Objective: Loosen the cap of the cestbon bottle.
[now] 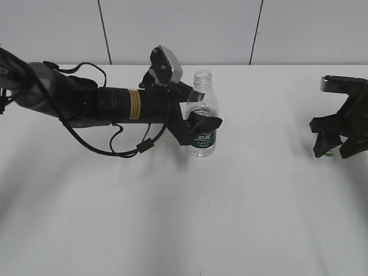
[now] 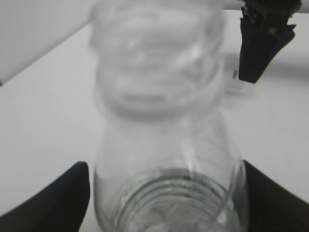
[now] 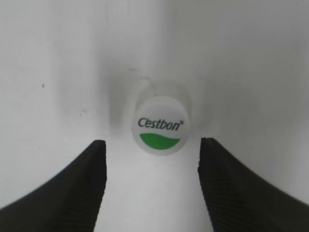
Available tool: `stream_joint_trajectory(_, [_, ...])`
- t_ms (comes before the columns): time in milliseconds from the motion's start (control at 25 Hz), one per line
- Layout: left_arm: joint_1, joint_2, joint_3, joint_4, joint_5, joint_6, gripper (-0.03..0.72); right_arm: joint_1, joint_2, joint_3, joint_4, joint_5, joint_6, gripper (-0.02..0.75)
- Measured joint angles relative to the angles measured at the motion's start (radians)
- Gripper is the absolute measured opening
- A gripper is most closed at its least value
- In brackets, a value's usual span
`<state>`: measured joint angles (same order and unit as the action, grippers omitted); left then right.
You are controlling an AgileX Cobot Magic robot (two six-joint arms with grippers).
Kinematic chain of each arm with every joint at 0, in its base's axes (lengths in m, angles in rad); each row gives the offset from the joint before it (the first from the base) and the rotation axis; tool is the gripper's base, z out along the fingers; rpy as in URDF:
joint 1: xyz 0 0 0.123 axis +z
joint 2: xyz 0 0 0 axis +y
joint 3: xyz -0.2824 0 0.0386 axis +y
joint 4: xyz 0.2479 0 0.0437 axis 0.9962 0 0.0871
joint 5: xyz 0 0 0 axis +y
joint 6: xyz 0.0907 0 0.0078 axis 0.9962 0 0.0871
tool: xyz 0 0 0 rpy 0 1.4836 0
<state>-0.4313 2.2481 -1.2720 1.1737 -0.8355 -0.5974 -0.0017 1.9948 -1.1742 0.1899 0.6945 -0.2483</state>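
- White tabletop [image 1: 241, 218] all around us, with a pale paneled wall [image 1: 184, 29] behind it.
- We see the cestbon bottle [image 1: 202, 118] standing upright just right of the table's middle, its mouth open with no cap on it.
- Our left gripper [image 1: 200, 123] reaches in from the left and has its black fingers [image 1: 208, 122] clenched around the bottle's body, at and just above the dark green label.
- From the left wrist, the clear ribbed bottle [image 2: 164, 145] fills our view, blurred, with a dark pad [image 2: 53, 198] on either side of it.
- Over on the far right, we find the right gripper [image 1: 335, 150] down at the table, well apart from the bottle.
- The right wrist view gives us the cap [image 3: 160, 123]: white, green mark, "Cestbon" lettering, lying top up on the table.
- It sits between the right gripper's [image 3: 152, 159] spread fingertips [image 3: 91, 164], touching neither — jaws released, holding nothing.
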Motion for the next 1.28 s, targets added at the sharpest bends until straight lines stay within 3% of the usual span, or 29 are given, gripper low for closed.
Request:
stream_joint_trajectory(480, [0.0,-0.188,0.001,0.001,0.037,-0.025,0.531,0.0,-0.066,0.0,0.003,0.067,0.0,0.466])
stream_joint_trajectory(920, [0.0,-0.363,0.002,-0.008,0.421,-0.29,0.531,0.0,-0.323,0.0,0.003,0.134,0.0,0.466])
stream_joint_trajectory(1280, [0.001,-0.545,0.003,-0.127,0.724,-0.315,0.531,0.0,-0.461,0.0,0.004,0.249,0.001,0.466])
